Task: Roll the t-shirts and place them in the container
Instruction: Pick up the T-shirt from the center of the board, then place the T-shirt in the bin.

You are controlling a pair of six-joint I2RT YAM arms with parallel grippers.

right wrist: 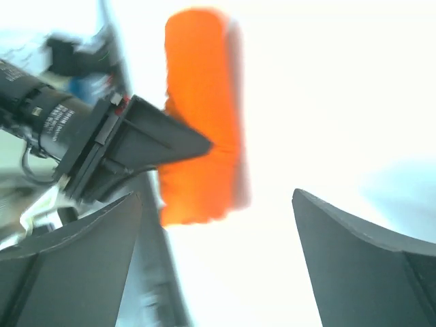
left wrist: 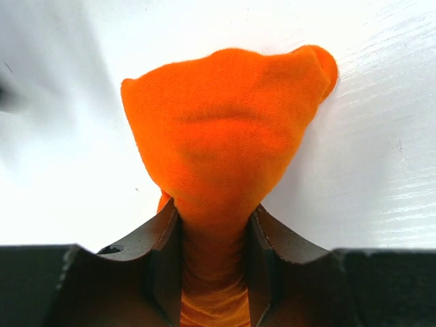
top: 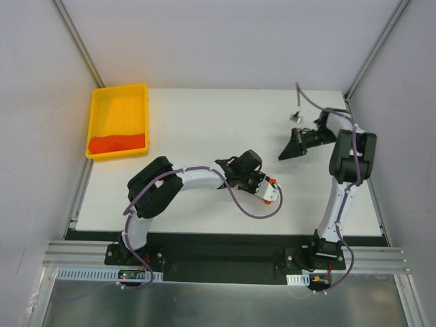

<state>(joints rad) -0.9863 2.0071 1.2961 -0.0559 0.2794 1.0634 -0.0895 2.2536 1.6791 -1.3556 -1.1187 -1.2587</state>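
1. White table (top: 204, 136) takes up most of the top view, w/ both arms bolted at the near edge.
2. Left arm (top: 177, 184) is bent and reaches toward the middle of the table. Right arm (top: 340, 197) stands up on the right side, its wrist turned back toward the centre.
3. Yellow tray (top: 122, 87) sits at the far left corner. One orange t-shirt in the tray (top: 117, 144) is bunched against its near wall.
4. The other orange t-shirt (left wrist: 225, 136) is a tight bundle, and it's on the table about mid-way btwn the arms. In the top view only a tiny orange bit shows, bc the wrist covers the rest.
5. Left gripper (left wrist: 214, 211) is clamped on that bundle. The cloth is squeezed narrow btwn the two fingers, then bulges out past the tips and rests on the white surface.
6. Right gripper (right wrist: 216, 197) has its fingers spread wide w/ nothing in them. It's near the bundle but not touching. Its cam is blurry, but the orange roll shows out ahead of the gap w/ the left gripper's dark finger across it.
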